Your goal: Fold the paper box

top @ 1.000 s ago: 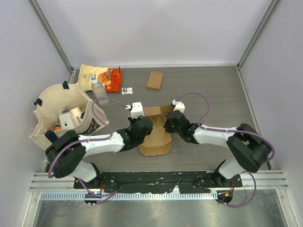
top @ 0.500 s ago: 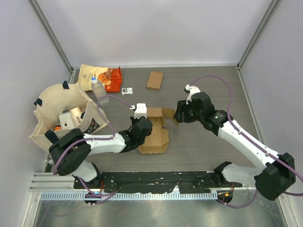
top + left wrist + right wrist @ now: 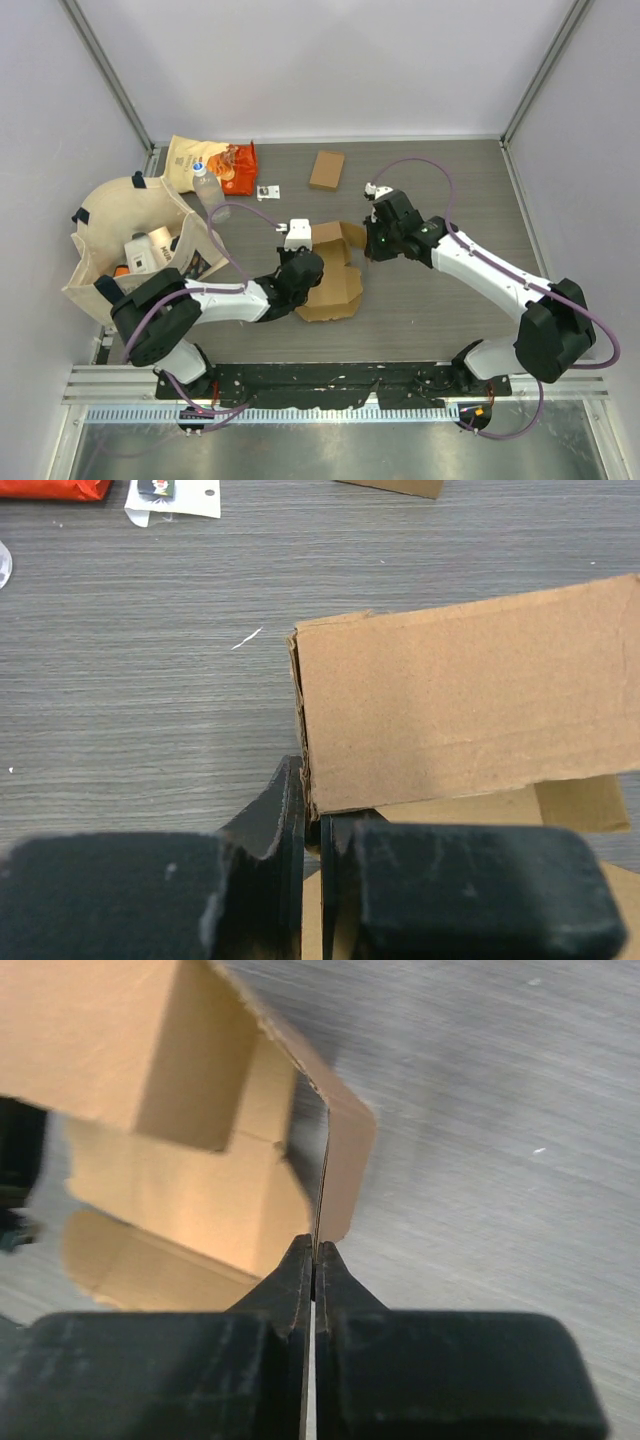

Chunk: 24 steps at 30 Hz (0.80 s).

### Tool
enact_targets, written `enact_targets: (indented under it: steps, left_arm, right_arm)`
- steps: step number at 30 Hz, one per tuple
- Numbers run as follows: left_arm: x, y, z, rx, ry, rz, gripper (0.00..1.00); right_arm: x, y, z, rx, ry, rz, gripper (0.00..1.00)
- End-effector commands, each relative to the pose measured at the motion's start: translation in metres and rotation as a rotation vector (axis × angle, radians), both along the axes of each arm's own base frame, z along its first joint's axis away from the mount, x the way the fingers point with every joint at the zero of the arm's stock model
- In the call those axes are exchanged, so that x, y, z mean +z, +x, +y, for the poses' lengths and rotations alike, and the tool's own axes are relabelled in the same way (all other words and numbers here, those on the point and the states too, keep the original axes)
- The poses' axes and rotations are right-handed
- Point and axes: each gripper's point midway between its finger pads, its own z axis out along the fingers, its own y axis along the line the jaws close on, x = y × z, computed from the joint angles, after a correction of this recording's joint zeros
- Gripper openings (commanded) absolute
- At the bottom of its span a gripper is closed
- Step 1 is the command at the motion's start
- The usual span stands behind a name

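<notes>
Paper box point(image 3: 336, 291), one, left end effector point(image 3: 312, 812) pinching its wall, right end effector point(image 3: 313, 1251) pinching its flap

Brown paper box point(image 3: 338, 287) partly folded, open, one side wall raised.

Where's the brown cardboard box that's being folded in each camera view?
Top external: the brown cardboard box lies at the centre.
Left wrist: its upright panel fills the centre and right, pinched by the left end effector.
Right wrist: upper left, with one flap pinched by the right end effector.
Shared landmark: the grey wood-grain table.
</notes>
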Motion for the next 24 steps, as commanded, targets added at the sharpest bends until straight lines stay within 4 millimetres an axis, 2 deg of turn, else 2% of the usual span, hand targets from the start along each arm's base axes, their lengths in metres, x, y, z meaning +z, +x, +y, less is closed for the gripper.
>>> enact_targets:
  steps: [1,4,9,10,13,15,16,17,20,21,24]
  left_arm:
    - [0.009,0.012,-0.006,0.043,-0.038,-0.041,0.00]
    - [0.007,0.015,-0.008,0.055,-0.033,-0.038,0.00]
    - [0.002,0.016,-0.014,0.047,-0.039,-0.027,0.00]
    - [0.002,0.017,-0.014,0.049,-0.037,-0.027,0.00]
    - [-0.001,0.016,-0.015,0.047,-0.045,-0.017,0.00]
    - [-0.003,0.014,-0.017,0.032,-0.055,-0.010,0.00]
    - [-0.003,0.014,-0.018,0.025,-0.062,-0.006,0.00]
    - [-0.006,0.012,-0.019,0.015,-0.063,0.001,0.00]
    - [-0.013,0.006,-0.022,-0.025,-0.081,0.027,0.00]
    - [-0.012,0.004,-0.023,-0.034,-0.095,0.025,0.02]
    - [-0.012,-0.004,-0.020,-0.070,-0.127,0.026,0.17]
  right_arm:
    - [0.041,-0.002,0.041,-0.112,0.235,0.017,0.01]
    - [0.029,-0.011,0.056,-0.189,0.327,0.122,0.01]
    - [0.019,-0.012,0.059,-0.291,0.387,0.150,0.01]
    - [0.025,-0.008,0.058,-0.304,0.401,0.129,0.01]
    - [0.024,-0.002,0.057,-0.354,0.425,0.104,0.01]
    - [0.005,-0.005,0.055,-0.386,0.438,0.117,0.01]
    - [0.009,0.002,0.059,-0.387,0.485,0.077,0.01]
    - [-0.002,-0.001,0.055,-0.406,0.475,0.072,0.01]
    - [-0.010,0.000,0.051,-0.438,0.447,-0.002,0.01]
    - [-0.012,-0.001,0.050,-0.450,0.444,-0.008,0.01]
    - [-0.013,-0.001,0.047,-0.464,0.426,-0.060,0.01]
